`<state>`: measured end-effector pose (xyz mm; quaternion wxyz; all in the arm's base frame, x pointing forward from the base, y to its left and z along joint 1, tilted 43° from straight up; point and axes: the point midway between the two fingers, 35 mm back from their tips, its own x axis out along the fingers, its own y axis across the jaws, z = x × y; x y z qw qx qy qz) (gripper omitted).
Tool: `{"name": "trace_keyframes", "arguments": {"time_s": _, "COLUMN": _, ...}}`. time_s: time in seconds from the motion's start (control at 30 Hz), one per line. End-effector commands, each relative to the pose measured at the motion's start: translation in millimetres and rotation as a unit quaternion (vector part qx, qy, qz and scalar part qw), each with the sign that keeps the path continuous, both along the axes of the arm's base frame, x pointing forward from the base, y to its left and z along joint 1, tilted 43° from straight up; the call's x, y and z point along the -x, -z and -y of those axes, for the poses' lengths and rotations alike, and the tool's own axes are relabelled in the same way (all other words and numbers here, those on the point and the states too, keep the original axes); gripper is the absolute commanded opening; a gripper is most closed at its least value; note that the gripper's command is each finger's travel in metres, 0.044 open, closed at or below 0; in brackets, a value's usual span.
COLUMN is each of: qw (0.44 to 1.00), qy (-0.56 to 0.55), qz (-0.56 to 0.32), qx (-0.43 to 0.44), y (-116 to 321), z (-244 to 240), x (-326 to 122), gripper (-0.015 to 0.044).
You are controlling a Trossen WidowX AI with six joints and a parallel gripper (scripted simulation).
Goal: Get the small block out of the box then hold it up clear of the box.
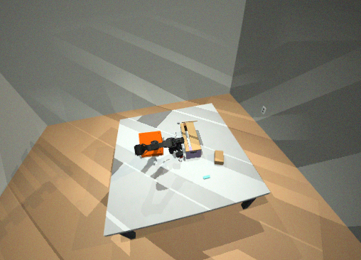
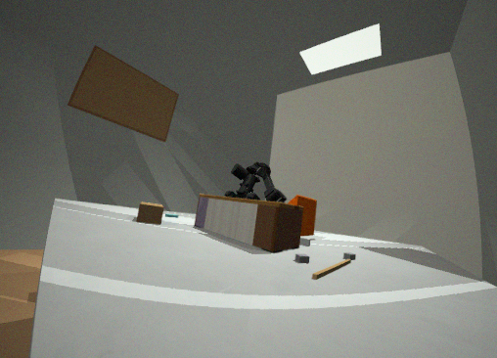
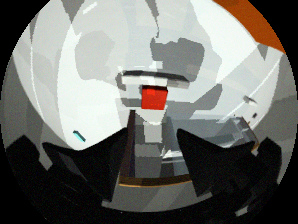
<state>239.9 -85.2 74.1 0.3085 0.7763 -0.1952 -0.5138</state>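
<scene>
Gripper (image 3: 154, 137) points down at the white table top (image 3: 100, 36) with its two dark, wedge-shaped fingers standing partly apart and nothing between them. Just ahead of the fingertips, on the centre line between them, lies the small red block (image 3: 154, 98), resting on the table and touching neither finger. It looks close to square from the wrist view, with flat matte faces and sharp edges; no long axis can be told, and its near edge runs squarely across the line of the fingers.

In the top view the gripper (image 1: 178, 153) hangs low beside the near end of the long box (image 1: 190, 139), with the block hidden from view, out on the table beside the box's purple end. The box is a long narrow cuboid with tan board walls, lying along the table away from the gripper. From the exterior view its back shows a brown end panel and a pale ribbed side.

Behind the gripper, at the arm's base, is an orange block standing up from the table. Beyond the box lies a small tan cuboid (image 1: 219, 157), and off to the gripper's side a tiny cyan bar (image 1: 206, 177), well apart.
</scene>
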Motion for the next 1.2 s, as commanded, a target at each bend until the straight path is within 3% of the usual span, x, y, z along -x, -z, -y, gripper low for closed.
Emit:
{"name": "trace_keyframes", "arguments": {"time_s": 0.0, "qw": 1.0, "qy": 0.007, "qz": 0.003, "qx": -0.001, "y": 3, "z": 2, "x": 1, "gripper": 0.0285}}
{"name": "trace_keyframes", "arguments": {"time_s": 1.17, "qw": 1.0, "qy": 0.007, "qz": 0.004, "qx": 0.0, "y": 45, "z": 39, "x": 4, "gripper": 0.0285}}
